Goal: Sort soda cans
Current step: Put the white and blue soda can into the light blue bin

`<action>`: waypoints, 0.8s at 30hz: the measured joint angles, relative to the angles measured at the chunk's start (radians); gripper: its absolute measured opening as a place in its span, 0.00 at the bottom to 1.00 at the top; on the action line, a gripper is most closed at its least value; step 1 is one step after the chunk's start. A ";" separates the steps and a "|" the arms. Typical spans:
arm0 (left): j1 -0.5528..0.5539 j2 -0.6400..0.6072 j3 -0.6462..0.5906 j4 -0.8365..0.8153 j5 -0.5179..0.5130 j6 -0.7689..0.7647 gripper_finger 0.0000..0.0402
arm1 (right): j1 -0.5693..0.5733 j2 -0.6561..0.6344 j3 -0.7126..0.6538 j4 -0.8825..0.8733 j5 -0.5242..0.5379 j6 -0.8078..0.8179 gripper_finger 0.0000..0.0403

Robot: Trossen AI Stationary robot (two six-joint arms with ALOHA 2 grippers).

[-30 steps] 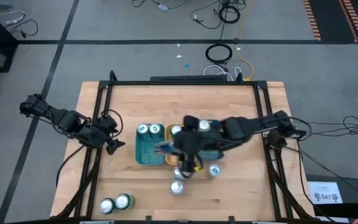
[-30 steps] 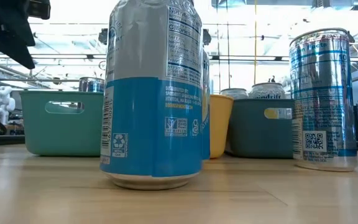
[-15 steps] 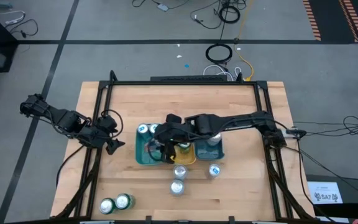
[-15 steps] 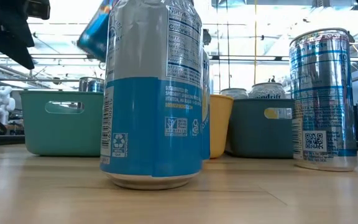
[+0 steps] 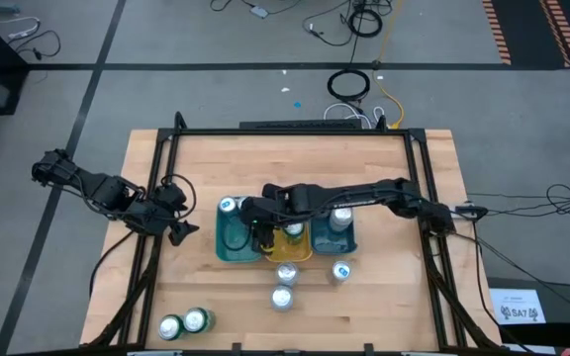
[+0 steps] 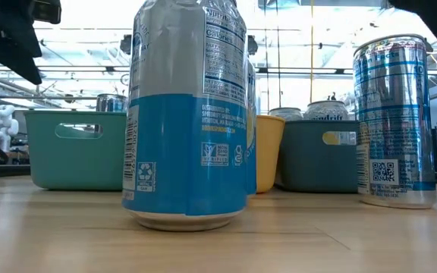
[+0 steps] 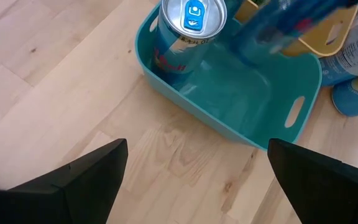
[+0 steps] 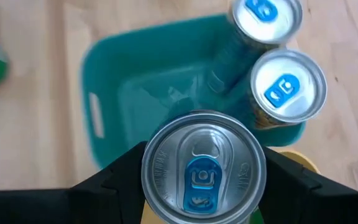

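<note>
Right gripper (image 5: 259, 229) stretched across the bench (image 5: 206, 158), poised above the teal tray (image 5: 228, 247), closed around a can (image 8: 202, 169) with a blue tab, held upright with its silver top showing between the dark fingers (image 8: 114, 180). Below it, in the right wrist view, the tray's open floor, with two more blue-tab cans (image 8: 289, 86) standing together at one end of that tray. From above, only one of those (image 5: 228, 206) clearly seen in the tray's far left corner, the arm covering the rest.

Beside the teal tray, a yellow tray (image 5: 295, 245), then a blue tray (image 5: 339, 237) with a can (image 5: 340, 218) in it. A silver top (image 5: 293, 232) visible in the yellow one.

On the bare bench nearer the front edge: two cans (image 5: 285, 285) close together, one behind the other, just in front of the yellow tray; a third (image 5: 341, 271) a little to their right. Near the front left corner, a pair of green cans (image 5: 184, 323), touching or almost so.

Left gripper (image 5: 178, 229) parked at the bench's left side, well apart from the trays, fingers (image 7: 73, 180) spread wide and holding nothing, pointed toward the teal tray.

Low view filled by a tall blue-and-silver can (image 6: 187, 114) close up, another silver-blue one (image 6: 394, 121) to the right, the three trays in a row behind them with can tops peeking over the rims.
</note>
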 joint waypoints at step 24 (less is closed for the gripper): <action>0.000 0.000 0.000 0.000 0.000 -0.004 0.99 | -0.026 0.045 0.001 0.004 -0.003 -0.077 0.68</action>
